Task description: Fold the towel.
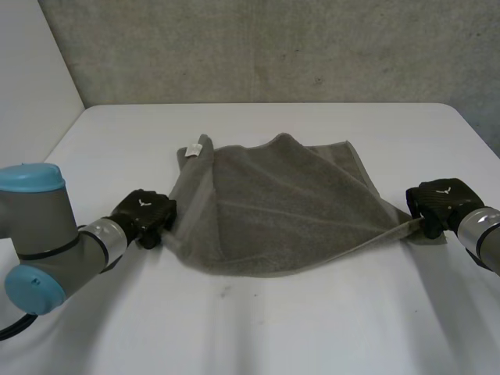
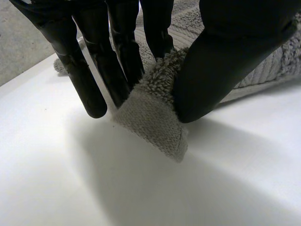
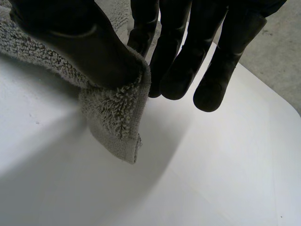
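Note:
A grey towel (image 1: 281,207) lies crumpled in the middle of the white table (image 1: 250,328), a small white label (image 1: 195,148) at its far left corner. My left hand (image 1: 144,215) is at the towel's near left corner. In the left wrist view its thumb (image 2: 225,61) and fingers (image 2: 120,70) pinch that corner (image 2: 153,117), lifted just off the table. My right hand (image 1: 439,205) holds the near right corner, stretched out to the right. There its thumb (image 3: 75,42) presses the corner (image 3: 117,117) against the fingers (image 3: 176,61).
A grey wall (image 1: 273,47) stands behind the table's far edge. Bare table surface lies in front of the towel and on both sides.

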Robot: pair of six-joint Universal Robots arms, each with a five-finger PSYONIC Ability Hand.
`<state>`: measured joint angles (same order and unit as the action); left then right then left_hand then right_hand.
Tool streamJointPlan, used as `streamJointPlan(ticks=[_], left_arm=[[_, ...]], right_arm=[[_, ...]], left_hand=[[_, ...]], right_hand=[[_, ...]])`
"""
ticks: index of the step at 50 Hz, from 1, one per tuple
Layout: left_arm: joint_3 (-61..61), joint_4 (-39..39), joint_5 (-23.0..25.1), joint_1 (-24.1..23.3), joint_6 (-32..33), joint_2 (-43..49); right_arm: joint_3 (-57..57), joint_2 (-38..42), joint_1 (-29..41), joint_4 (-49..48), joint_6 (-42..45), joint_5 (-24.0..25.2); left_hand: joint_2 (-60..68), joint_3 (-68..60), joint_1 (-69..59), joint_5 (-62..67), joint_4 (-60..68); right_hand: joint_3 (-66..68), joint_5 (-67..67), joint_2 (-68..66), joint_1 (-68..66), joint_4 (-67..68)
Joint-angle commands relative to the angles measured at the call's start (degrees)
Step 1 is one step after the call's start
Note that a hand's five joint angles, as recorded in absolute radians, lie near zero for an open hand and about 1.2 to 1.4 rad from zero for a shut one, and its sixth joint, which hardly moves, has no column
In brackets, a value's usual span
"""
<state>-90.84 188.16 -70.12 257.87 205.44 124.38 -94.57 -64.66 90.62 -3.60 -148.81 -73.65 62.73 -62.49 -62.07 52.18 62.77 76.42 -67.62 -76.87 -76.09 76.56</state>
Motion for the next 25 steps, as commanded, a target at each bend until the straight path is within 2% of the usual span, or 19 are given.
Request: streamJointPlan(ticks=[1, 11, 17, 19, 20, 21, 22, 24, 25], left_arm=[[-1.18, 0.01, -0.01, 0.0, -0.31, -1.24], [-5.57, 0.36, -0.36, 0.53, -0.31, -8.97], [-12.87, 0.01, -2.91, 4.57, 0.22, -19.43], [-16.54, -0.25, -3.96, 5.71, 0.48, -25.99], [-16.56, -0.25, -3.97, 5.71, 0.48, -26.03], [-18.3, -0.51, -4.14, 6.32, 0.66, -30.03], [-18.32, -0.51, -4.14, 6.33, 0.66, -30.07], [-21.9, -1.65, -4.14, 8.34, 0.66, -37.85], [-21.92, -1.66, -4.14, 8.35, 0.66, -37.89]], right_arm=[[0.0, 0.24, 0.0, 0.0, 0.02, 0.0], [0.61, -1.34, 0.0, 0.79, 0.02, -0.26], [0.53, -10.75, -0.7, 3.25, -0.07, 0.18], [0.7, -13.12, -0.7, 5.18, 0.02, 0.44], [0.88, -15.21, -0.7, 7.71, 0.45, 0.7], [1.23, -17.32, -0.62, 10.26, 1.41, 0.88], [1.23, -17.34, -0.62, 10.28, 1.42, 0.88], [1.23, -22.23, -0.79, 15.27, 4.57, 1.14], [1.23, -22.26, -0.79, 15.29, 4.59, 1.14]], left_hand=[[16.79, -17.03, -17.45, 17.34, 16.75], [17.27, -17.51, -17.93, 17.82, 17.23], [17.27, -17.51, -17.93, 17.82, 17.23], [17.27, -17.51, -17.93, 17.82, 17.23], [17.27, -17.51, -17.93, 17.82, 17.23], [17.27, -17.51, -17.93, 17.82, 17.23], [17.27, -17.51, -17.93, 17.82, 17.23], [17.27, -17.51, -17.93, 17.82, 17.23], [17.27, -17.51, -17.93, 17.82, 17.23]], right_hand=[[3.58, -2.38, -3.13, -3.91, 3.44], [3.58, -2.38, -3.13, -3.91, 3.44], [3.58, -2.38, -3.13, -3.91, 3.44], [3.58, -2.38, -3.13, -3.91, 3.44], [3.58, -2.38, -3.13, -3.91, 3.44], [3.58, -2.38, -3.13, -3.91, 3.44], [3.58, -2.38, -3.13, -3.91, 3.44], [3.58, -2.38, -3.13, -3.91, 3.44], [3.58, -2.38, -3.13, -3.91, 3.44]])
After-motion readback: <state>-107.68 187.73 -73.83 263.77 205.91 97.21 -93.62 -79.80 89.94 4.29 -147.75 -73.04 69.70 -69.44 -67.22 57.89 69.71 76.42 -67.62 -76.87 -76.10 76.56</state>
